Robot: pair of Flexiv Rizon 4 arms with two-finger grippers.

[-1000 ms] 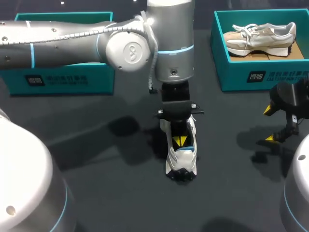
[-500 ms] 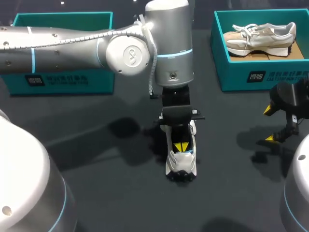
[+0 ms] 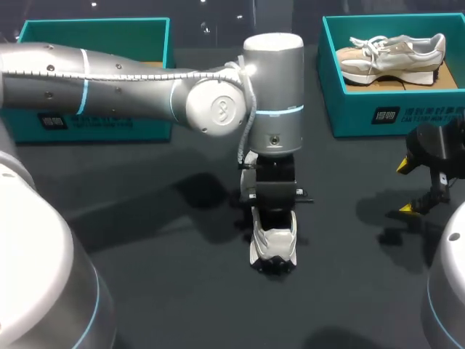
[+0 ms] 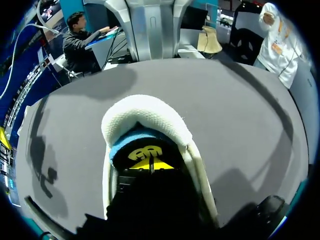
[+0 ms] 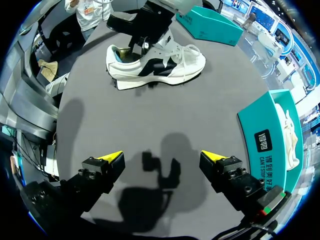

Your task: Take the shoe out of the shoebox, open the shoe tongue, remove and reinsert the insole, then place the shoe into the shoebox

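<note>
The white sneaker with black side patches [image 3: 273, 247] stands upright on its sole in the middle of the dark grey surface [image 3: 182, 291], outside both boxes, its heel toward the robot. The left hand [image 4: 150, 164] is sunk into the shoe's opening behind the padded white collar, just over the blue lining at the heel. Its yellow tips are pressed together with only a thin dark line between them; whether something thin is caught there cannot be told. The silver left arm [image 3: 109, 73] comes in from the side and stands straight above the shoe.

At the far edge of the surface on the right is a teal cardboard shoebox [image 3: 349, 116], lidless, holding one beige sneaker with white laces [image 3: 392, 54] on its side. A second teal shoebox [image 3: 94, 120] sits at the far left; the arm crosses in front of it and hides most of its inside.

The right hand [image 5: 162, 162] hangs over bare surface near the right-hand box, well apart from the white shoe, spread wide and holding nothing.

In all: two shoeboxes, two shoes, two hands.
</note>
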